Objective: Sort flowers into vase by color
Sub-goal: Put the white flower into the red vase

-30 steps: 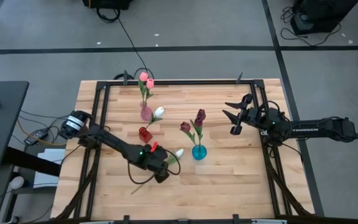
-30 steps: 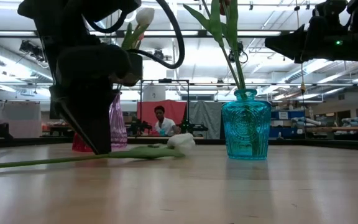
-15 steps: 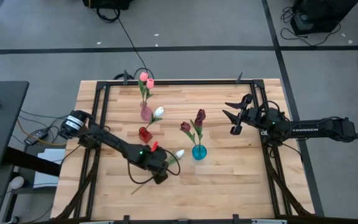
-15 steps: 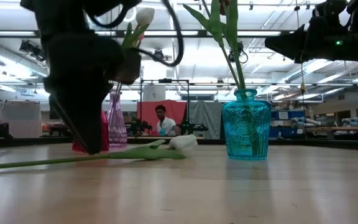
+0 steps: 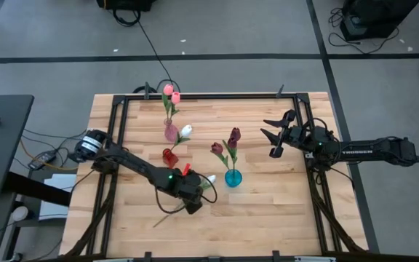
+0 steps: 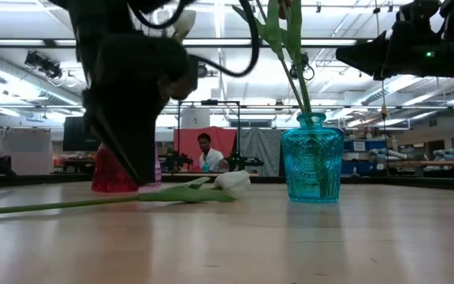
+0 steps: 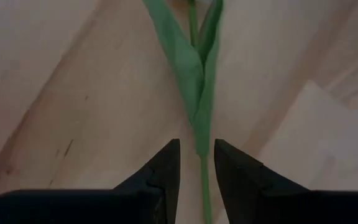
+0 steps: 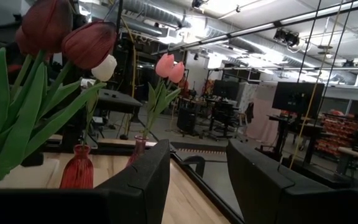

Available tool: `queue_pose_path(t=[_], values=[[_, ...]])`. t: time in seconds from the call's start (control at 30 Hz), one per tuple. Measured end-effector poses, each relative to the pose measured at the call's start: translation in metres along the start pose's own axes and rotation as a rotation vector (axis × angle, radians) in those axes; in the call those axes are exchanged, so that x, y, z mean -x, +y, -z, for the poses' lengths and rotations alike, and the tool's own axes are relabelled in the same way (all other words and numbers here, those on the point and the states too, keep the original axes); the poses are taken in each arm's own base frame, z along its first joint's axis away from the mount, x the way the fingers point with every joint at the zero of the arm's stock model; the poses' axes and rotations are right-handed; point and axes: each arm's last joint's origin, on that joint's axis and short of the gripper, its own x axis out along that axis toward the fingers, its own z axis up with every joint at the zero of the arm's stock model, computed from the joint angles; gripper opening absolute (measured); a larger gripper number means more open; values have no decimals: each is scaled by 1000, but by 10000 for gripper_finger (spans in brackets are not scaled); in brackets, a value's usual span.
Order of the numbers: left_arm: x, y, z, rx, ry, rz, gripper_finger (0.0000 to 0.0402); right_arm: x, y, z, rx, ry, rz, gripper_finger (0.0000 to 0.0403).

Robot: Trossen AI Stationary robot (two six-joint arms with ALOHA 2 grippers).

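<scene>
A white tulip point(image 5: 210, 179) lies flat on the table, its long green stem running toward the near left. My left gripper point(image 5: 193, 207) points down over the stem's middle. It is open, and the fingers stand on either side of the stem point(image 7: 202, 171) without touching it. The teal vase point(image 5: 233, 177) holds maroon tulips point(image 5: 233, 135). The red vase point(image 5: 169, 156) holds one white tulip point(image 5: 185, 132), and the pink vase point(image 5: 171, 132) holds two pink tulips point(image 5: 170, 92). My right gripper point(image 5: 275, 135) waits open above the table's right side.
A black metal frame point(image 5: 195, 97) runs around the table's edges. The red and pink vases stand close together just beyond the lying tulip; the teal vase stands apart, to the right of its head. Bare wood point(image 5: 268, 218) stretches along the near right. A person point(image 6: 205, 153) sits far behind the table in the low view.
My left gripper has shifted a little toward the table's right edge and slightly up, along the stem toward the tulip's head. One leaf of the tulip has lifted slightly; the flower still lies on the table.
</scene>
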Motion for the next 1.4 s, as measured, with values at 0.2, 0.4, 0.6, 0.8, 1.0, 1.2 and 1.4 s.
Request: queue_pose_path(t=[0.2,0.4,0.6,0.8,1.0,1.2,1.4], values=[[-20,1,3,-8,82,-5,103,0,0,0,0,0,0,169],[-21,0,3,-14,67,-15,81,0,0,0,0,0,0,169],[-19,1,3,-82,62,-18,11,0,0,0,0,0,0,169],[27,0,-7,-135,-11,30,4,0,0,0,1,4,-1,169],[108,-3,2,-285,-209,198,3,0,0,1,1,6,-1,169],[168,10,29,-301,-536,156,1,0,0,1,1,6,-1,169],[177,36,50,-312,-734,175,1,0,1,1,-26,2,-36,169]])
